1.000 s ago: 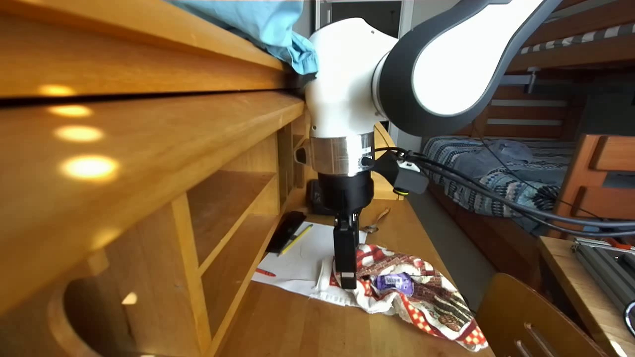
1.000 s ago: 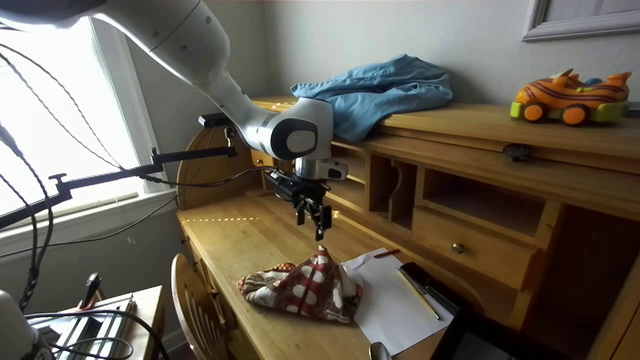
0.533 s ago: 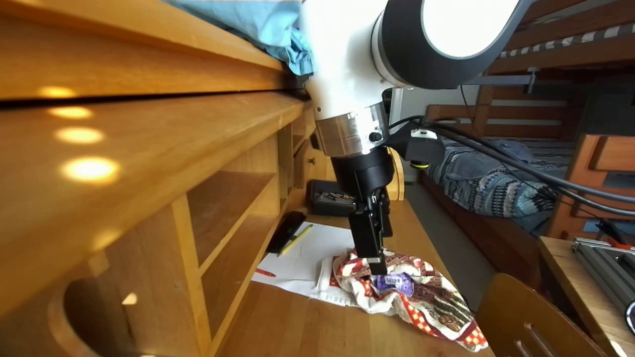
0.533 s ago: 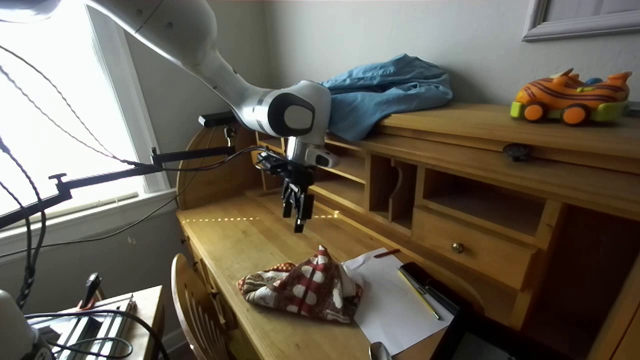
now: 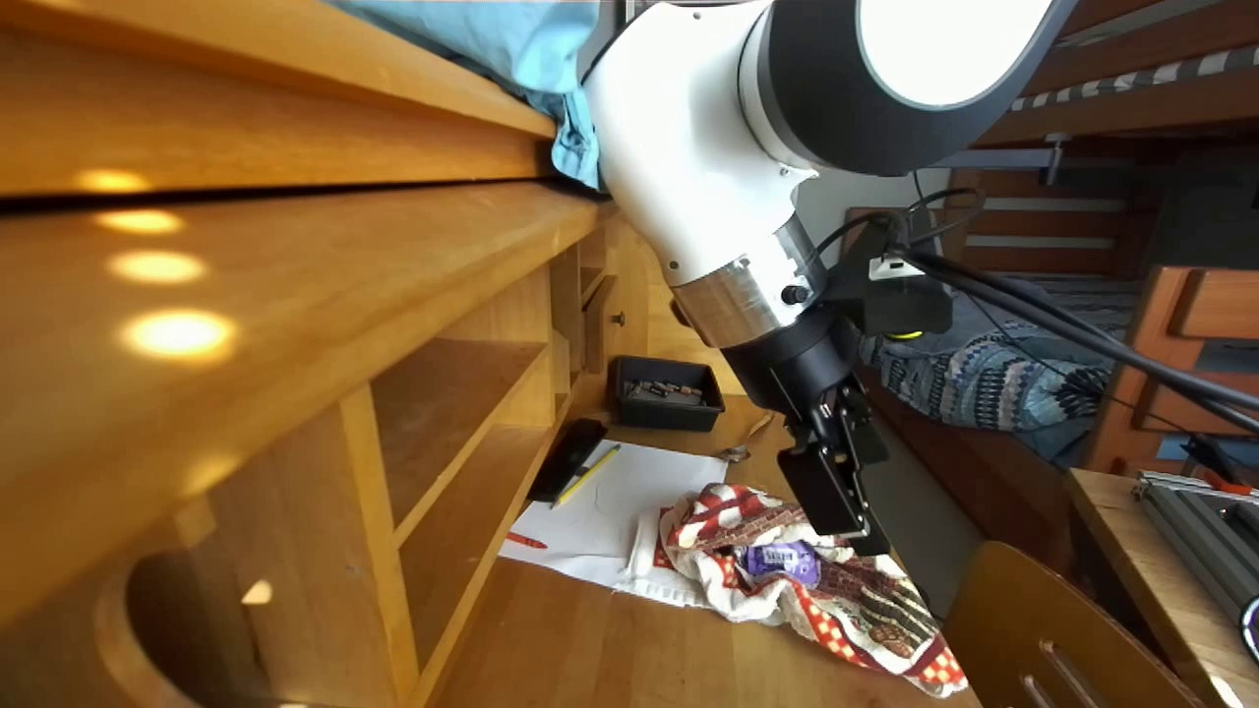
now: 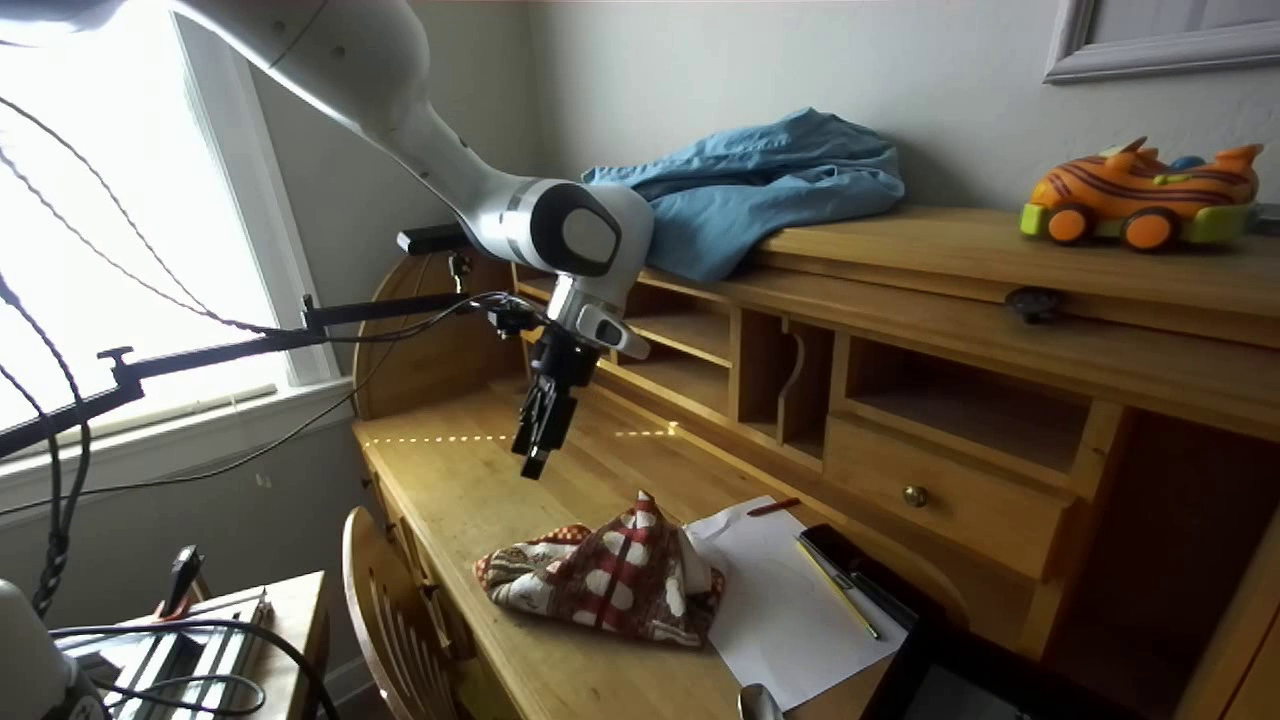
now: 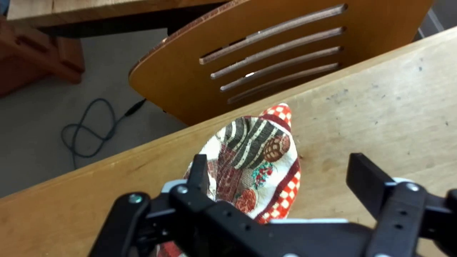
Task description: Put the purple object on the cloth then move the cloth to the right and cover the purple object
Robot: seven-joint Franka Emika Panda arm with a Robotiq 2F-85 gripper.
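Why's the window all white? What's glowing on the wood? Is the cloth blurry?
In an exterior view, the window is washed out by bright light; in an exterior view, bright spots, perhaps sunlight, dot the wood; in the wrist view, the cloth looks clear enough to see its checks.

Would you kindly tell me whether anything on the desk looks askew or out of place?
Mildly, yes: the cloth lies bunched, one fold peaked, instead of flat, and seems to overlap the paper. Atop the desk, the blue fabric droops over the edge.
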